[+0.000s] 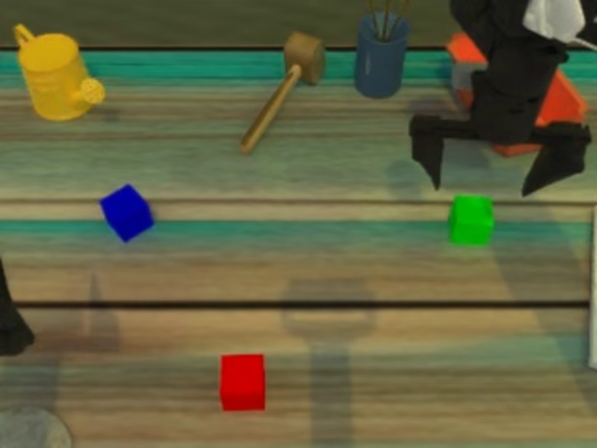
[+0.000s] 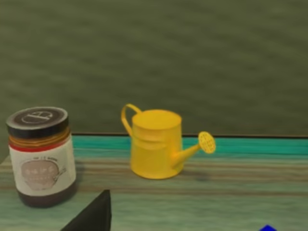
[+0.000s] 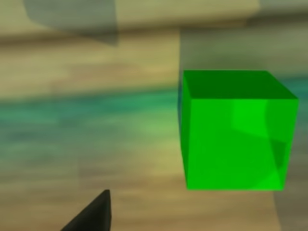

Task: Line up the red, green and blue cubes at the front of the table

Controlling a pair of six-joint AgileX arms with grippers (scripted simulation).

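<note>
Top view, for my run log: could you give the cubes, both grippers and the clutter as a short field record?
red cube: front centre, alone
green cube: right side, mid-table, on the table
blue cube: left side, mid-table, turned askew
right gripper: open, above and just behind the green cube, not touching
left gripper: at the left edge, parked
back row: watering can, mallet, cup, orange bin
line-up: not yet made

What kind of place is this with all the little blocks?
Probably a make-believe workbench drawn by a computer, set up for robot practice. A striped wooden table holds a mix of things: a yellow watering can, a wooden mallet and a green cube below the right claw.
</note>
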